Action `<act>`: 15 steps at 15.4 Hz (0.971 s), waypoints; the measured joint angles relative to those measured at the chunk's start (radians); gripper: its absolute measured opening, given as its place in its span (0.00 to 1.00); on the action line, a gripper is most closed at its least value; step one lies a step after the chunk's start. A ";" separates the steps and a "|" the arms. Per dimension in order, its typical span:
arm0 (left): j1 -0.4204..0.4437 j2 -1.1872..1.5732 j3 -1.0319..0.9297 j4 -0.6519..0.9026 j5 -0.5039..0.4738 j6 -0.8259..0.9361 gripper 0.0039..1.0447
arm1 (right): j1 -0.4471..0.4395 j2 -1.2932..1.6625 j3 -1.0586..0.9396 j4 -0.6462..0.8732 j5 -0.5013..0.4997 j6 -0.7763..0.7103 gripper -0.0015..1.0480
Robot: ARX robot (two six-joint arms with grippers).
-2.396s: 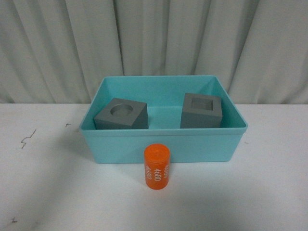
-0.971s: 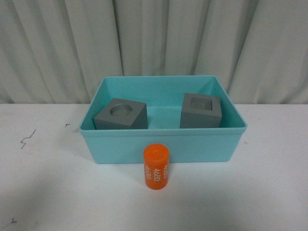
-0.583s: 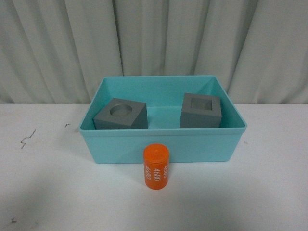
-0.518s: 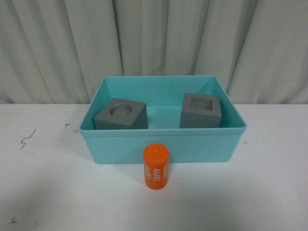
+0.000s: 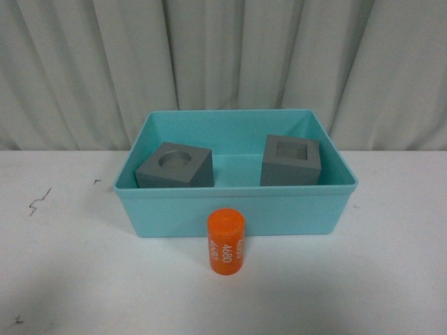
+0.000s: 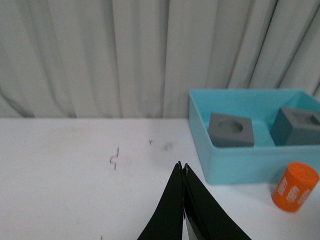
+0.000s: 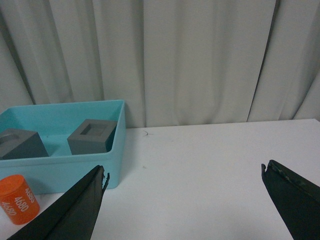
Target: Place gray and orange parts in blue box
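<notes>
Over the last couple of seconds the orange cylinder [image 5: 225, 242] has stayed where it was on the worktop [image 5: 63, 265], its "4680" print facing the same way, and no arm shows near it in the front view. It stands upright just outside the near wall of the blue box [image 5: 236, 213], while both gray cubes, round-recess [image 5: 174, 166] and square-recess [image 5: 290, 161], sit inside. Only the cylinder seems left to place; the left gripper [image 6: 183, 172] is clenched with nothing in it, the right gripper [image 7: 182, 175] spread wide and empty.
</notes>
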 joint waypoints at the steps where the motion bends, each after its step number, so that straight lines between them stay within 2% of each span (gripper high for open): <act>1: 0.000 -0.016 0.000 0.020 0.002 0.000 0.01 | 0.000 0.000 0.000 0.000 0.000 0.000 0.94; 6: 0.000 -0.014 0.000 0.011 0.000 0.000 0.01 | 0.000 0.000 0.000 0.001 0.000 0.000 0.94; 7: 0.000 -0.014 0.000 0.010 0.000 0.000 0.14 | 0.000 0.000 0.000 0.000 0.000 0.000 0.94; 9: 0.000 -0.014 0.000 0.010 0.000 0.000 0.83 | 0.000 0.000 0.000 0.000 0.000 0.000 0.94; 10: 0.000 -0.014 0.000 0.010 0.000 0.000 0.95 | 0.000 0.000 0.000 0.000 0.000 0.000 0.94; 12: 0.000 -0.014 0.000 0.010 0.000 0.001 0.94 | 0.000 0.000 0.000 0.000 0.000 0.000 0.94; 13: 0.000 -0.014 0.000 0.010 0.000 0.000 0.94 | -0.013 0.046 0.021 -0.052 -0.067 -0.007 0.94; 15: 0.000 -0.014 0.000 0.010 0.001 0.000 0.94 | 0.083 0.393 0.126 0.182 -0.080 0.007 0.94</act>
